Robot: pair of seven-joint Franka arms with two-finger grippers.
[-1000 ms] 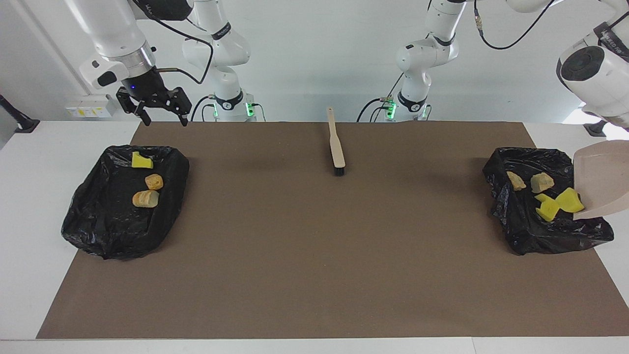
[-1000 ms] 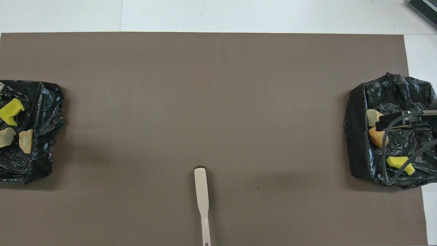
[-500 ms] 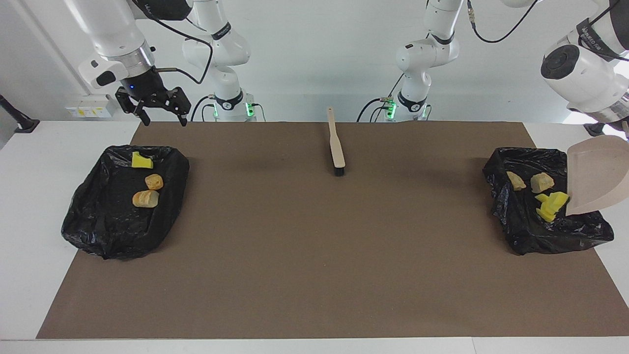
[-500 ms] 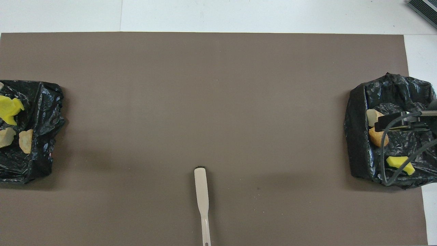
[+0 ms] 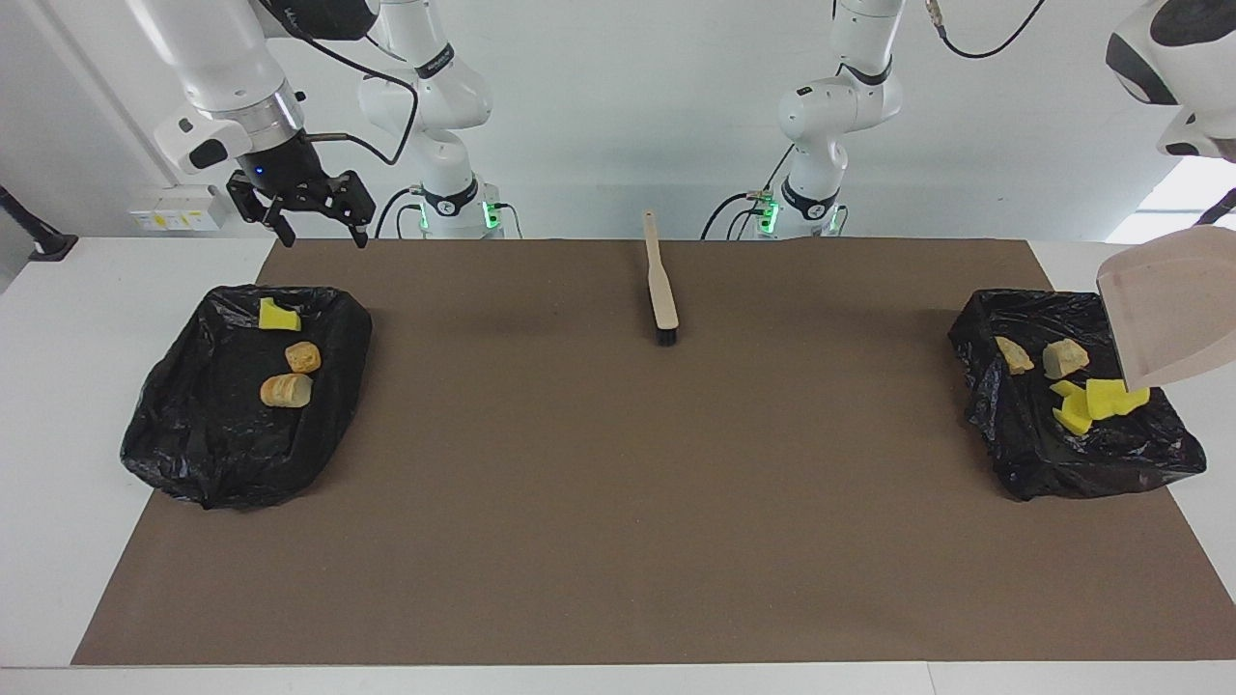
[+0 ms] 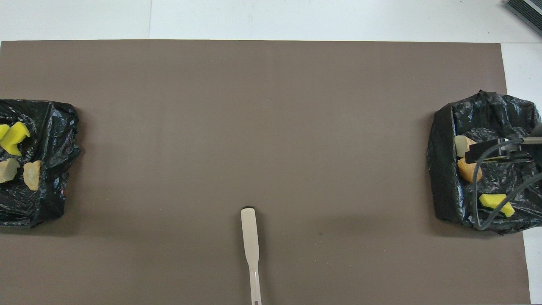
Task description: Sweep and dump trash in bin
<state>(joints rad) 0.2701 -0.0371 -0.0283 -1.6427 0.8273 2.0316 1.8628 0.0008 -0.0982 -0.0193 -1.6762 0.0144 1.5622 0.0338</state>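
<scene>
The tilted beige plastic dustpan (image 5: 1173, 304) has lifted, dropping yellow sponge chunks (image 5: 1096, 401) into the black-bagged bin (image 5: 1004, 434); left gripper unseen, clamped; right gripper (image 5: 314, 214) apart, waiting.

Robotics lab or test cell, not a home: two white robot arms (image 5: 435, 106) bolted at the edge of a white table (image 5: 87, 319) with green status lights at their bases and loose cabling. Bare white walls, a brown mat (image 5: 618, 463) taped out as workspace, and a wall power socket (image 5: 174, 214) toward the right arm's end.
</scene>
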